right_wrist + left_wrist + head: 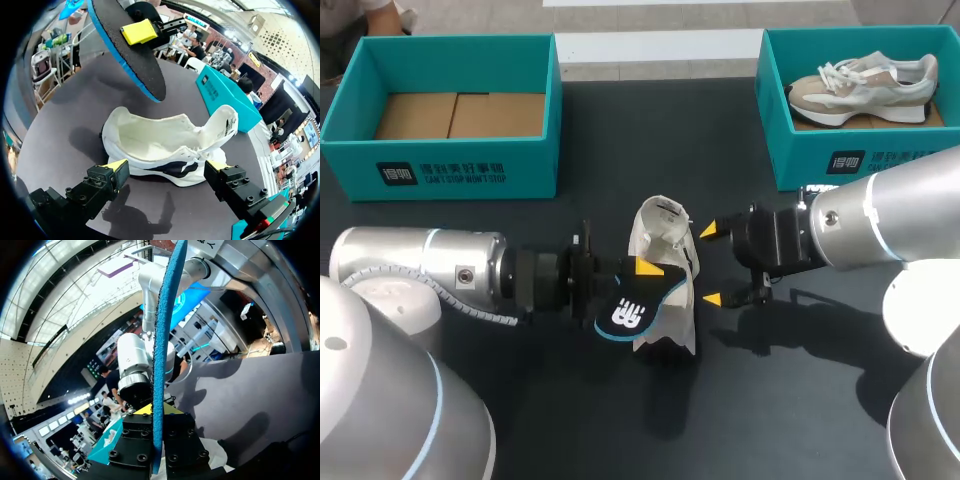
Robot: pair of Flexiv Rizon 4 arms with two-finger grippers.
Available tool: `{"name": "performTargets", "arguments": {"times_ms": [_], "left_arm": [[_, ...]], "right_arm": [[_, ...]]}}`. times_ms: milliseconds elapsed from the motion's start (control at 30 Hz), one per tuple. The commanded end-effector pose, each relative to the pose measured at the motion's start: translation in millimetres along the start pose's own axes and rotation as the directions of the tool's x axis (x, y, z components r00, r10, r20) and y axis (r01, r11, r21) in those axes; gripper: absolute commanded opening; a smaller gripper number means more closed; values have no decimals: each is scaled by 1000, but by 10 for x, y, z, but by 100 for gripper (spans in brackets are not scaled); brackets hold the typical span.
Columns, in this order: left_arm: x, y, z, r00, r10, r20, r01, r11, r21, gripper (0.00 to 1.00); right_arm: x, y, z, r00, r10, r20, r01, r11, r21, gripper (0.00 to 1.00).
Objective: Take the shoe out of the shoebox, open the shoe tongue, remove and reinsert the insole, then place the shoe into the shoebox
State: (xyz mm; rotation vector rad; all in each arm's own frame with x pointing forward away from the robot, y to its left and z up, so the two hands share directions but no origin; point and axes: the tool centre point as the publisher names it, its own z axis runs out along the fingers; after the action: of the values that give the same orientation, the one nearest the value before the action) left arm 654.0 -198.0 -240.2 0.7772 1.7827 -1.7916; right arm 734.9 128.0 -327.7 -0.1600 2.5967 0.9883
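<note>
Currently the white shoe (665, 262) stands upright on the dark table (620, 140), opening facing up. The right gripper's fingers are spread wide, one tip near each end of the shoe. The left gripper (642, 275) is clamped on the black, blue-edged insole (632, 305), held just over the shoe's opposite side (white logo, not transcribed). Well beyond the shoe stand the left shoebox (440, 175) and the right shoebox (840, 160), both teal with black print on their front walls. The right one holds a second sneaker (865, 85).
</note>
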Motion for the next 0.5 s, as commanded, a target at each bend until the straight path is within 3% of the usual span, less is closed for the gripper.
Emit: {"name": "performTargets", "arguments": {"times_ms": [33,200,500], "left_arm": [[47,15,21,1000,3,5,-3,1000,-13,0],[56,66,26,1000,-1,12,1,1000,-5,0],[149,214,124,1000,-19,5,19,1000,24,0]], "right_arm": [[-1,73,75,1000,18,-6,-18,998,52,100],[-4,101,61,999,42,-31,-39,994,102,100],[1,98,36,998,57,-6,-56,991,120,100]]}}
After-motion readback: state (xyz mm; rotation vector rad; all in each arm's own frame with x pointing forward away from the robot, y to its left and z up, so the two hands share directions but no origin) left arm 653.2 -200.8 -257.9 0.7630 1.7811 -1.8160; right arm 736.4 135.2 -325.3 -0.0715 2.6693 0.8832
